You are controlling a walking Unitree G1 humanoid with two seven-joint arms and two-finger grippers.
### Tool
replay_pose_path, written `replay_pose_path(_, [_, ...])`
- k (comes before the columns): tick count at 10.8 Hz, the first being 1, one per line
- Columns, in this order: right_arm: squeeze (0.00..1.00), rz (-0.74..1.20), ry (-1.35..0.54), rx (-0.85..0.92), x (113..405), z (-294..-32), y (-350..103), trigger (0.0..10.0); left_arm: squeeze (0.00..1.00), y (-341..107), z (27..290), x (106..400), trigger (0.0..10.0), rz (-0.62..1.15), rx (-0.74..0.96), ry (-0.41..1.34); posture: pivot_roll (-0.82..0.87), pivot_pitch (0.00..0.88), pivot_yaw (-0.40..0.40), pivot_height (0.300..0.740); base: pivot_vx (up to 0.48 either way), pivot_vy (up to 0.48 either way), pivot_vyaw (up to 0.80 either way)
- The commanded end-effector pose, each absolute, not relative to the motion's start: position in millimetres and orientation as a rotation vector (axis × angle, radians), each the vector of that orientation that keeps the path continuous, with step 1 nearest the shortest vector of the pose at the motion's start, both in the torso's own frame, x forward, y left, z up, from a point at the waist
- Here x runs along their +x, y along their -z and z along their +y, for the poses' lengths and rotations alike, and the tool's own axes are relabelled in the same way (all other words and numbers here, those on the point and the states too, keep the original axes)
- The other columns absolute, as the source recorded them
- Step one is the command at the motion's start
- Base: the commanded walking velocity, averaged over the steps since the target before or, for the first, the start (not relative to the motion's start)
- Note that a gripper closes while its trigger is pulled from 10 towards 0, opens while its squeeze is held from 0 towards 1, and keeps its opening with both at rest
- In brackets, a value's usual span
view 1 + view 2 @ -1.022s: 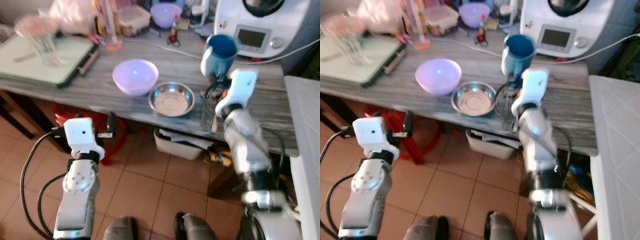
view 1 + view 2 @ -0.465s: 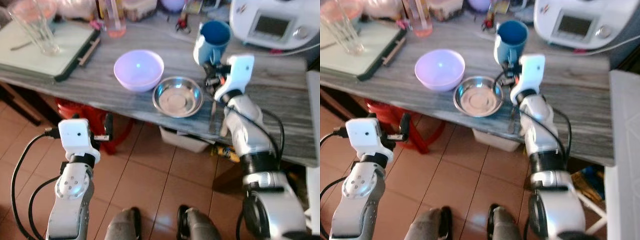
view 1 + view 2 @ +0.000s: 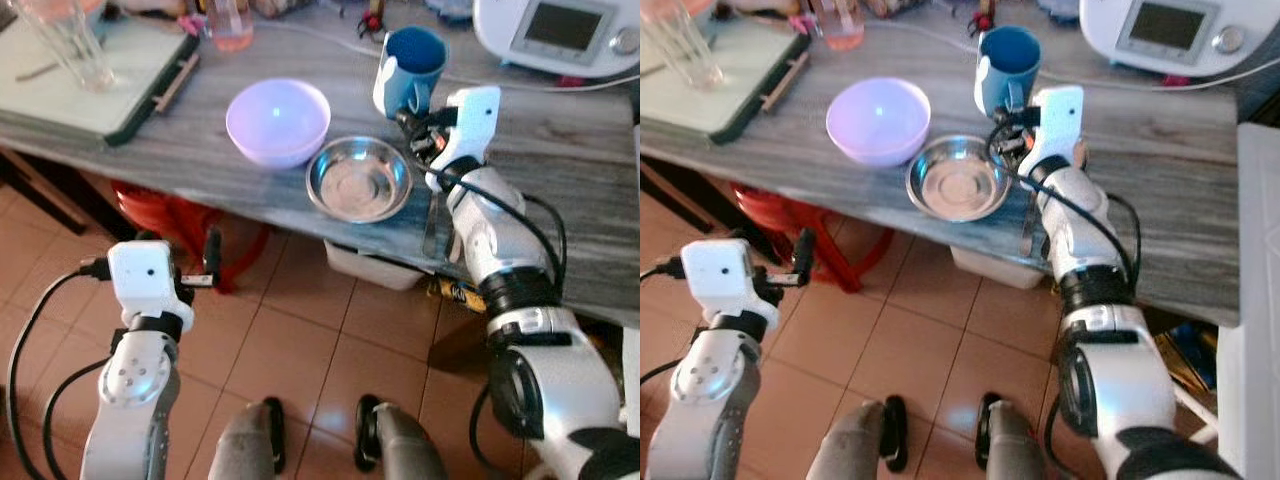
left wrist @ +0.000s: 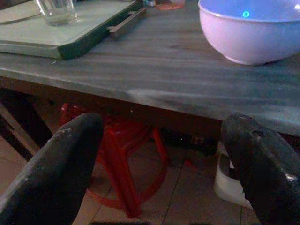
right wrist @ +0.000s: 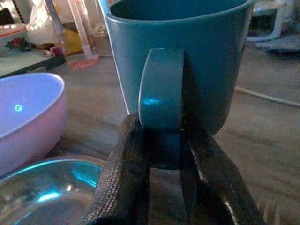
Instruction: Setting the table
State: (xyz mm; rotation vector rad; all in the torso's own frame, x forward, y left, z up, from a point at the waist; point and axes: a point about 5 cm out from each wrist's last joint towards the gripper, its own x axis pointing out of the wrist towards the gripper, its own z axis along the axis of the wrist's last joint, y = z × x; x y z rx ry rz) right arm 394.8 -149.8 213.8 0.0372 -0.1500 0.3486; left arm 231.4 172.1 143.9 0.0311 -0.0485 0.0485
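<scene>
— What do we have in our right claw [image 5: 161, 154]?
— The handle of the blue mug [image 5: 187, 51], pinched between both fingers; the mug is held upright above the desk [image 3: 560, 190].
— Beyond it?
— The steel bowl [image 3: 358, 180] just beside, the lilac bowl [image 3: 278, 120] further left.
— Our left claw [image 4: 164, 164]?
— Spread wide, holding nothing, just in front of the desk edge.

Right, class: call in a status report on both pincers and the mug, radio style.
Right pincer shut on blue mug handle, mug over the table. Left pincer open, low, short of the table edge. Steel bowl and lilac bowl close beside.
</scene>
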Motion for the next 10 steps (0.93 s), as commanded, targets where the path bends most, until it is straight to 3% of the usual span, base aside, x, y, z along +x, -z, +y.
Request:
replay_pose_path(1, [0.0, -0.156, -0.376, 0.042, 397.0, -147.4, -216.6, 10.0, 0.0, -143.2, 174.9, 226.4, 10.0, -0.033, 0.043, -0.055, 0.16, 0.293, 0.057, 0.74, 0.0, 0.0, 0.0])
replay_pose_path(4, [0.0, -0.105, -0.403, 0.01, 399.2, -145.5, -204.6, 10.0, 0.0, -142.7, 177.5, 223.6, 10.0, -0.016, 0.053, -0.059, 0.17, 0.304, 0.06, 0.74, 0.0, 0.0, 0.0])
replay_pose_path(5, [0.55, -0.097, -0.401, -0.009, 399.9, -146.5, -201.7, 10.0, 0.0, -143.8, 178.8, 222.1, 10.0, -0.012, 0.055, -0.069, 0.17, 0.299, 0.065, 0.74, 0.0, 0.0, 0.0])
replay_pose_path(6, [1.0, -0.097, -0.395, -0.014, 400.0, -147.9, -200.2, 10.0, 0.0, -144.3, 179.1, 221.4, 10.0, -0.012, 0.054, -0.074, 0.18, 0.28, 0.062, 0.74, 0.0, 0.0, 0.0])
replay_pose_path(10, [1.0, -0.173, -0.398, -0.105, 400.9, -147.7, -214.6, 10.0, 0.0, -145.5, 177.5, 230.4, 10.0, -0.03, 0.048, -0.082, 0.16, 0.247, 0.041, 0.74, 0.0, 0.0, 0.0])
